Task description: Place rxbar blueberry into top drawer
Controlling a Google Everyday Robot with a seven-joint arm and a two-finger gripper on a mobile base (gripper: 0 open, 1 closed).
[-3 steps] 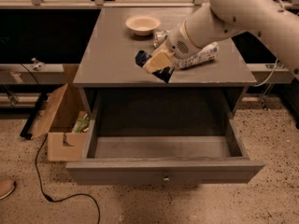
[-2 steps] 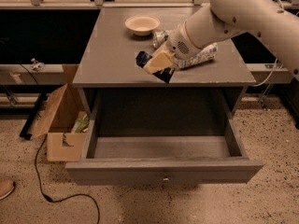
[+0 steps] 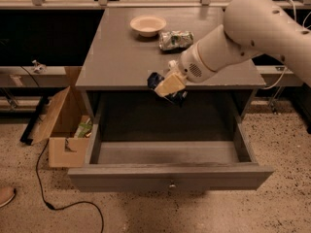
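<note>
The top drawer [image 3: 170, 177] of the grey table is pulled out wide, and the part of its inside that shows holds nothing. My gripper [image 3: 168, 87] is at the table's front edge, just above the back of the open drawer. It is shut on the rxbar blueberry [image 3: 156, 79], a dark navy bar that pokes out to the left and below my tan fingers [image 3: 170, 84]. The bar hangs in the air, off the table top.
A cream bowl [image 3: 148, 24] and a green-white drink can sit at the back of the grey table top [image 3: 116, 62]. An open cardboard box [image 3: 63, 130] stands on the floor to the left. A black cable [image 3: 46, 198] runs over the floor.
My arm has carried the bar forward and down, from over the table top to the front edge above the open drawer. The can, partly hidden by the arm before, is now in full view.
</note>
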